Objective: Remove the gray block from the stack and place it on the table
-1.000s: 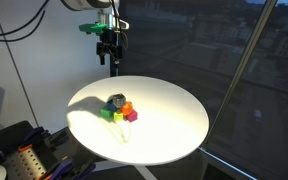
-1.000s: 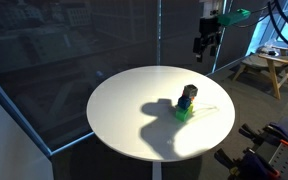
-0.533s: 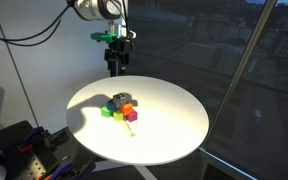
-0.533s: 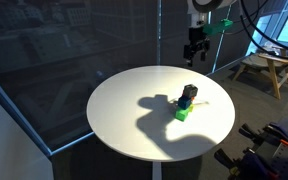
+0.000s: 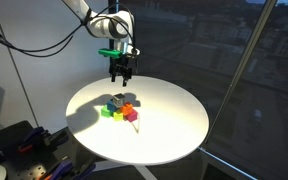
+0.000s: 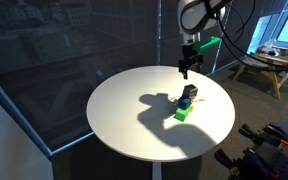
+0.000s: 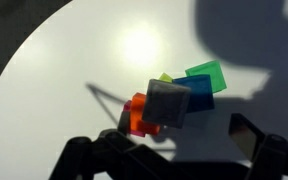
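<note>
The gray block [image 7: 167,104] sits on top of the stack [image 5: 119,108] of green, blue, orange and magenta cubes, near the middle of the round white table [image 5: 174,125]. The stack also shows in an exterior view [image 6: 186,103]. In the wrist view the gray block lies over the blue cube [image 7: 199,93] and orange cube [image 7: 139,115], with a green cube [image 7: 206,73] behind. My gripper [image 5: 120,73] hangs well above the stack, also seen in an exterior view [image 6: 184,70]. Its fingers [image 7: 174,150] are apart and empty.
Dark glass walls surround the table. A wooden chair [image 6: 266,68] stands beyond the table. Equipment and cables [image 5: 24,150] sit below the table's edge. The table edge [image 7: 24,60] curves at the wrist view's upper left.
My gripper has come down and moved in over the table toward the stack. The blocks have not moved.
</note>
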`<state>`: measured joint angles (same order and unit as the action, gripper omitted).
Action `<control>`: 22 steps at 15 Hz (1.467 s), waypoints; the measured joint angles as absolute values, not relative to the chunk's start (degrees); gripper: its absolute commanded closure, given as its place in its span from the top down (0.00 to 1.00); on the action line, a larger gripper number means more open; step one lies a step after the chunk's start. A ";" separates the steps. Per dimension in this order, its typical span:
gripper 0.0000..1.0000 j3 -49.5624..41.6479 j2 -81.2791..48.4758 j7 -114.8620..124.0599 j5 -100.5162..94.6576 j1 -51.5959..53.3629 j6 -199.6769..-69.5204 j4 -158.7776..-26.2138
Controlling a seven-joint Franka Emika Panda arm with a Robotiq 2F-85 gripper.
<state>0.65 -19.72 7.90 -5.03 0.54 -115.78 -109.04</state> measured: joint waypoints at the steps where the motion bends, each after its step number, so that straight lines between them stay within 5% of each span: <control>1: 1.00 0.51 -20.40 8.21 -5.16 0.76 -116.14 -108.88; 21: 1.00 -2.05 -27.36 15.09 -5.49 3.40 -118.60 -108.12; 22: 0.87 -2.20 -27.66 15.32 -5.49 3.40 -118.60 -107.98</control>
